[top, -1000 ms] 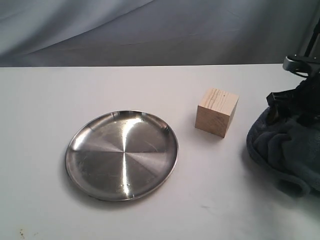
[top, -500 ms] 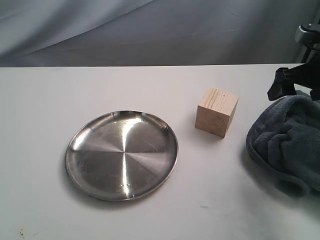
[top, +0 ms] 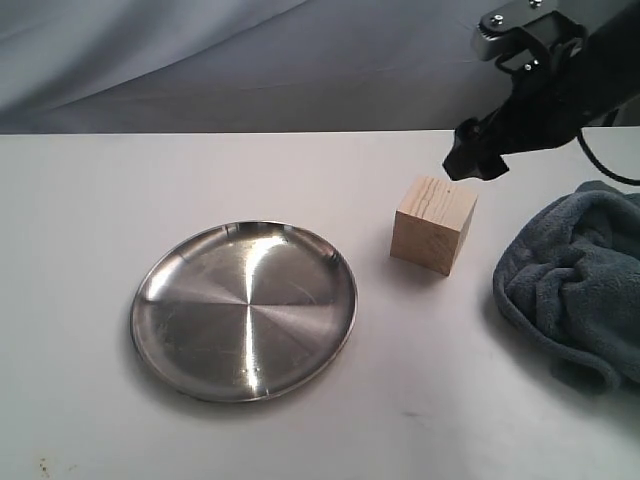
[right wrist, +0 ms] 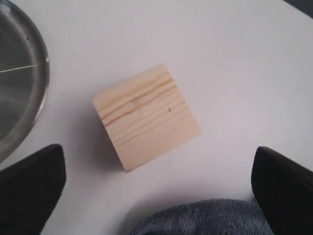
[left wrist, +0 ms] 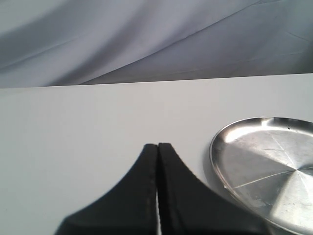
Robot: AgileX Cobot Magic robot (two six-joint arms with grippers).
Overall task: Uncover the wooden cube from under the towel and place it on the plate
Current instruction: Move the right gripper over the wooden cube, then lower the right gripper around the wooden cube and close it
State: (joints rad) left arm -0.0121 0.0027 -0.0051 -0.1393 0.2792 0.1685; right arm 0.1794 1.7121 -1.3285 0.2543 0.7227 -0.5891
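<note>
Wooden cube: bare on table, below and between right fingers, spread wide; faces skewed to closing line. Left fingers: pressed together, beside plate, farther off.

desk: white, matte, its far edge running straight across in front of me | backdrop: grey-blue cloth hanging behind that far edge, soft slanting folds, I see it filling everything above the desk | specks: small dark dots by the near-left corner | smudge: faint, toward the near-right corner
</note>
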